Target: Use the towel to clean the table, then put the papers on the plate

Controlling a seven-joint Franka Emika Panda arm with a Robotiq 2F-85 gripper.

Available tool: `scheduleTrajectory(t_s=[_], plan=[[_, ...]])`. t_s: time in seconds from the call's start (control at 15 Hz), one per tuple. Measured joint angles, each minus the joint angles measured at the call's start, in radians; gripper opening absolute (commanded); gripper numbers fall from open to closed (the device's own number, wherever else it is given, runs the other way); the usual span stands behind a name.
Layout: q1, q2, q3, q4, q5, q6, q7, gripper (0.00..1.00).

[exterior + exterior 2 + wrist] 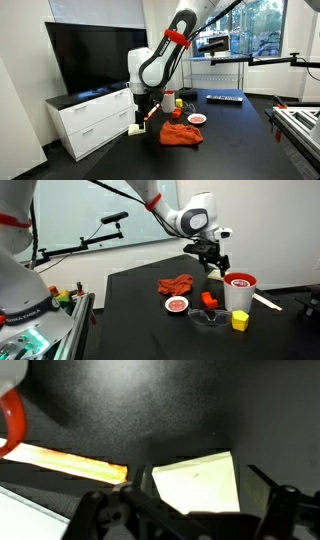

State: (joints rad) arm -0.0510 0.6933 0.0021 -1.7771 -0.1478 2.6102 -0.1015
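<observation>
Risks, left to right in wrist view. Red-rimmed cup (10, 418) at far left, wooden stick (70, 460) ending just beside the paper (198, 482): off-centre closing likely to pinch the stick along with the sheet, or to knock the cup on the way out. Thin flat sheet on smooth black table (150, 400): likely to slide or crumple instead of lifting, and pressing too low could scrape the fingertips on the tabletop.

Order risk as well. Towel (176, 283) in a heap well apart from the gripper (212, 265), so wiping judged not yet done. Taking the paper first would break the stated sequence. Plate (177, 305) carrying something red, so little bare room for papers.

Jaws spread wide, nothing held, one finger either side of the sheet at the bottom of the wrist view. Height above the table: a few centimetres.

Paper: pale yellow, roughly square, lying flat, faint mark near the middle. Towel: red, crumpled, just beyond the plate.
</observation>
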Motion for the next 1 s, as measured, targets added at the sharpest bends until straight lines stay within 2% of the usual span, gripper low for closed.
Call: scheduleTrajectory(t_s=[0.4, 0.8, 0.87, 0.93, 1.0], plan=[[-0.020, 0.031, 0.026, 0.044, 0.000, -0.001, -0.136, 1.00], [-0.037, 0.083, 0.044, 0.100, -0.001, -0.008, -0.197, 1.00], [-0.037, 0.089, 0.045, 0.107, -0.001, -0.012, -0.202, 0.98], [-0.038, 0.094, 0.047, 0.113, -0.001, -0.017, -0.207, 0.73], [-0.038, 0.098, 0.049, 0.117, -0.001, -0.020, -0.211, 0.73]])
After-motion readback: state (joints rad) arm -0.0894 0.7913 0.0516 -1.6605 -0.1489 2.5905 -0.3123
